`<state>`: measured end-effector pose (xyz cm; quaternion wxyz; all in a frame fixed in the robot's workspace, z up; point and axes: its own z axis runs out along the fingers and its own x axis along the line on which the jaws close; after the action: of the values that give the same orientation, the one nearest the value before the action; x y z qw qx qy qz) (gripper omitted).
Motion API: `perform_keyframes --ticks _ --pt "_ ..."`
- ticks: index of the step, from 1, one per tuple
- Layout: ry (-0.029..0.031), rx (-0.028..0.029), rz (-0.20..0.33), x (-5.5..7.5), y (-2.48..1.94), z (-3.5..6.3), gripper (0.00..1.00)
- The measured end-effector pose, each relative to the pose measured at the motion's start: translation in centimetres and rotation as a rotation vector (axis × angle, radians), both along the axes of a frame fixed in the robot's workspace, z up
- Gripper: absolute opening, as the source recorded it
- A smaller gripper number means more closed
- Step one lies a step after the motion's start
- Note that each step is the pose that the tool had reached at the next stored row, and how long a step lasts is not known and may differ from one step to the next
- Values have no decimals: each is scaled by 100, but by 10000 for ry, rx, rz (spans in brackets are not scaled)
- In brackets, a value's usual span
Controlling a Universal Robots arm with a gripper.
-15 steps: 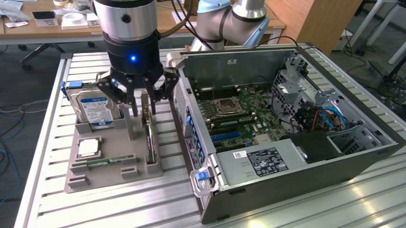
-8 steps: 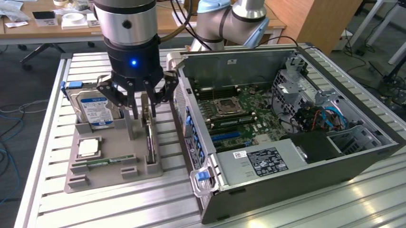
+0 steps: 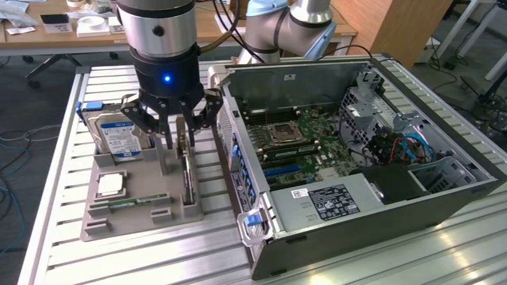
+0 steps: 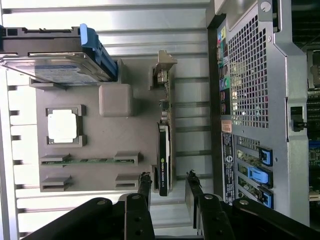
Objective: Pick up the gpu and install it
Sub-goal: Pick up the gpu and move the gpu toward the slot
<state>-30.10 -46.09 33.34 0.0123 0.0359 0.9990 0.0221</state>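
Grey plastic holder (image 3: 135,208) props the gpu (image 3: 187,172) on edge in a slot, likely so that its upper edge is free for pinching. The tool (image 3: 179,142) hangs over it, jaws wide apart on either side of the card, gripping nothing. The open computer case (image 3: 357,148) stands just beside the holder on the slatted aluminium bench (image 3: 158,261). Office desks stand behind.

I can't read a single word from here. The gpu (image 4: 163,160) carries a small green mark and a line of white lettering along its black edge, too small to make out. The hard drive (image 3: 119,138) has a blue-and-white label. The power supply (image 3: 329,203) in the case (image 3: 380,237) has a black-and-white one. Both prints are illegible to me.
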Motion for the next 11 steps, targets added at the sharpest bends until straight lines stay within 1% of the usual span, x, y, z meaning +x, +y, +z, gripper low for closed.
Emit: perform_keyframes --ticks 3,11 --pt "-2 1 0 0 0 -5 42" --pt "-1 0 0 0 0 -76 42"
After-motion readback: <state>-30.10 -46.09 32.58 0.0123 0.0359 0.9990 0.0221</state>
